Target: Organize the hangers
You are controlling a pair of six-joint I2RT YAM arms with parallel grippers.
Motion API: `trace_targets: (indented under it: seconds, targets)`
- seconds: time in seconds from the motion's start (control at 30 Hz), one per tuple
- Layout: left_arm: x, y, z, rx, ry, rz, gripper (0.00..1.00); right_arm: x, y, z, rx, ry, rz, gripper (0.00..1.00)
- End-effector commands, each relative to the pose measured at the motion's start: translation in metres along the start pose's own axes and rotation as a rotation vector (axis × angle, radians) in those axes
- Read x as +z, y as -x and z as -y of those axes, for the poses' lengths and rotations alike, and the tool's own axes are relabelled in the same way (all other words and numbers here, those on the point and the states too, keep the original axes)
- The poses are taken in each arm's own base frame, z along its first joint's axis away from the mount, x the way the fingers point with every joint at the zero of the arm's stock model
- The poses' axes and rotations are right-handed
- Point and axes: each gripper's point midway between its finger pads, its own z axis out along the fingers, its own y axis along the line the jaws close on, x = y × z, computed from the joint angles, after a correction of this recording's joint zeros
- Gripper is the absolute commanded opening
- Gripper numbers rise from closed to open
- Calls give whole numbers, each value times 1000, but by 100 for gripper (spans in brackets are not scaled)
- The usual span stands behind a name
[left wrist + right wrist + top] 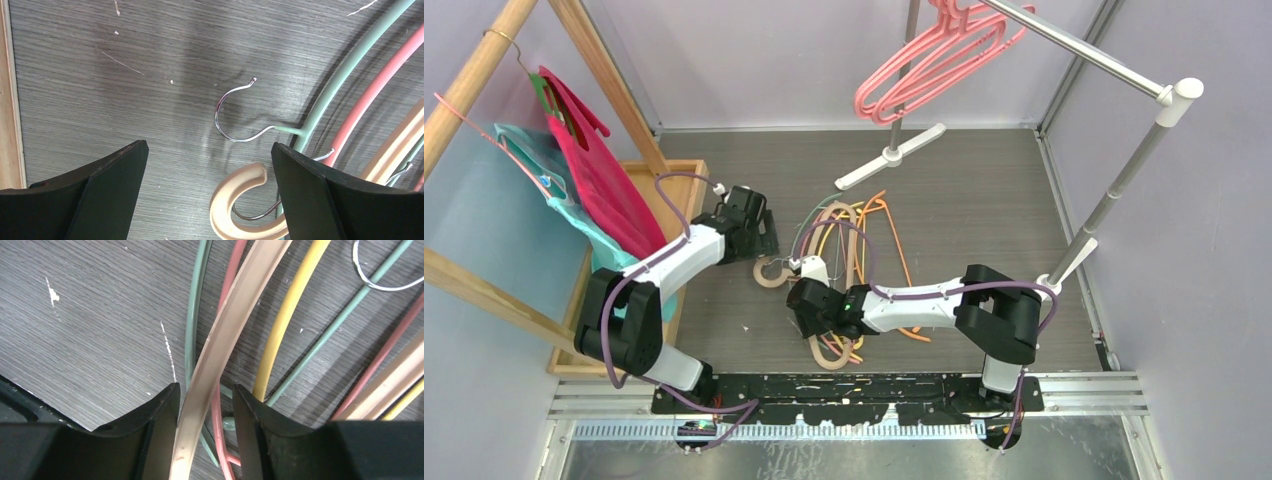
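A tangle of thin hangers (856,235), beige, yellow, orange, pink and pale green, lies on the dark floor. Several pink hangers (934,60) hang on the metal rail. My left gripper (762,245) is open above the floor; a beige hook (225,200) lies between its fingers near the right one, and a pale green hanger (340,80) with a wire hook (225,115) lies just beyond. My right gripper (809,300) is low over the pile. Its jaws (205,386) stand narrowly open astride a beige hanger bar (235,310), which touches the left finger only.
A wooden rack at left carries hangers draped with magenta and teal garments (594,180) over a wooden base (686,172). The metal rail (1084,45) has a white foot (894,155) at the back and a post (1114,190) at right. Pale walls enclose the floor.
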Motion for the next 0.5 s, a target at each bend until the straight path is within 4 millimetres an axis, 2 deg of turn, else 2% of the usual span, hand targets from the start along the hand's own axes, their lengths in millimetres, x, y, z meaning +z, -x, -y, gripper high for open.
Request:
trace_targets:
  seconds: [0.0, 0.07, 0.2, 0.3, 0.47]
  targets:
    - [-10, 14, 2, -27, -23, 66, 98, -2, 8, 2, 14, -26, 40, 46]
    - [-12, 15, 2, -31, -25, 70, 98, -3, 8, 5, 12, -36, 42, 40]
    - [-13, 16, 2, -37, -30, 75, 98, -5, 6, 11, 12, -60, 46, 22]
    - [-14, 15, 0, -40, -24, 77, 98, -14, 12, 18, 21, -78, 74, 11]
    - [-18, 17, -4, -46, -10, 94, 98, -53, 29, 47, 88, -143, 191, 9]
